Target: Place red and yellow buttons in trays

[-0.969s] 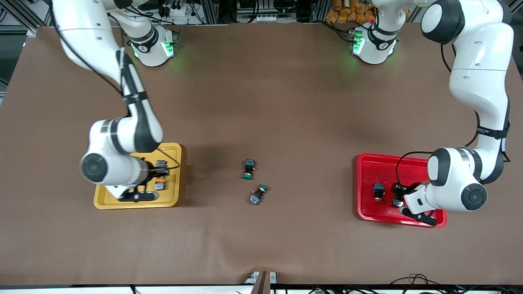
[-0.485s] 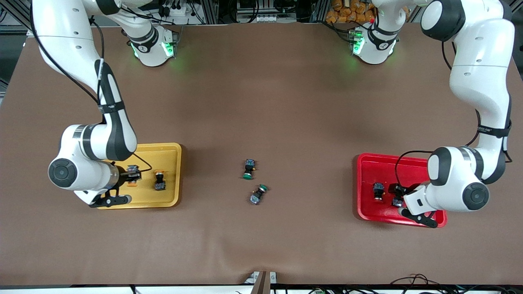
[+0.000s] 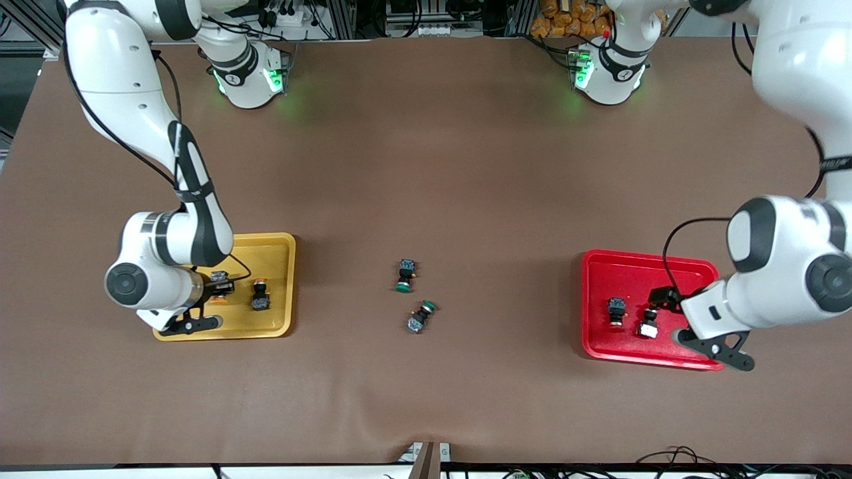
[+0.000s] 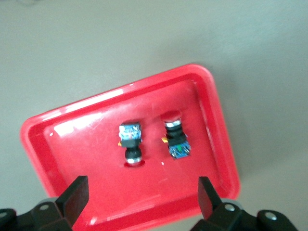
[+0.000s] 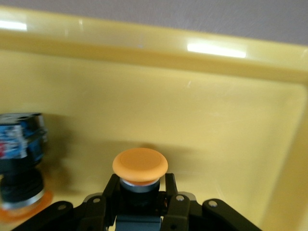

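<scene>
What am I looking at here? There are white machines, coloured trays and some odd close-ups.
These are two robot arms bolted along one edge of a brown table, seen from a high camera facing them. Each ends in a two-finger gripper, and the two close-ups come from cameras on their wrists.

The right gripper is inside the yellow tray, shut on a yellow-capped button; another yellow-capped button lies beside it.

The left gripper is open above the red tray, where two red-capped buttons lie.

Two green-capped buttons sit on the bare table between the trays.
</scene>
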Motion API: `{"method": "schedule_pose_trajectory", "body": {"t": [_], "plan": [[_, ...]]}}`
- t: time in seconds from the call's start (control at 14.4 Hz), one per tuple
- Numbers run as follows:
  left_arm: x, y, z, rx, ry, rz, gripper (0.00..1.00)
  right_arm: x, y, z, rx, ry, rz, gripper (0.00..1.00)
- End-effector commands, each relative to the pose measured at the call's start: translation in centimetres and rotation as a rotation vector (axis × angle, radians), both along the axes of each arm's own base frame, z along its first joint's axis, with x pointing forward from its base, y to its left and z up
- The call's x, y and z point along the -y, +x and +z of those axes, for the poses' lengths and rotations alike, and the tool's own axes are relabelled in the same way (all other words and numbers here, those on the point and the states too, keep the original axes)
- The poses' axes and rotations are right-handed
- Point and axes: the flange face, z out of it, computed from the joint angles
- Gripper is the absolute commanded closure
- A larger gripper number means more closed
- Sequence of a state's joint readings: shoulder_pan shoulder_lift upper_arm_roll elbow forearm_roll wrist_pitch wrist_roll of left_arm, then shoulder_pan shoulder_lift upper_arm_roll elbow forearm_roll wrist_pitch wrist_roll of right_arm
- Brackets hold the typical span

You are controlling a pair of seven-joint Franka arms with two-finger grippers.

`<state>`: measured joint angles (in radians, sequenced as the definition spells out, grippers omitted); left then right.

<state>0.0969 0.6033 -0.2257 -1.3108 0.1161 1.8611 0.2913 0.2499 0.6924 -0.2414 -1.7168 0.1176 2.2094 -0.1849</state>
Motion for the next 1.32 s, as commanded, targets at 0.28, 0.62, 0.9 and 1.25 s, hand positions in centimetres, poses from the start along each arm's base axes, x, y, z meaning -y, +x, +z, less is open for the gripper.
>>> {"method": "schedule_pose_trajectory", "body": {"t": [0.28,0.62,0.9,1.25], "plan": [[-3.1,-4.6,9.2,-0.066,0.039,0.206,0.0,0.0,-0.6,0.3,0.01,0.005,0.016,0.0],[-4.0,-7.9,15.3,-0.08,0.064,0.255,0.0,-0.3,-0.3,4.1,-0.011,0.02,0.01,0.0],[-3.0,-10.5,19.2,-0.099,0.017,0.371,0.0,-1.1,-1.1,13.4,-0.033,0.057,0.006,0.0],[-2.5,-12.7,23.2,-0.034,0.021,0.364,0.0,-2.0,-5.4,26.4,-0.048,0.011,-0.066,0.0]]}}
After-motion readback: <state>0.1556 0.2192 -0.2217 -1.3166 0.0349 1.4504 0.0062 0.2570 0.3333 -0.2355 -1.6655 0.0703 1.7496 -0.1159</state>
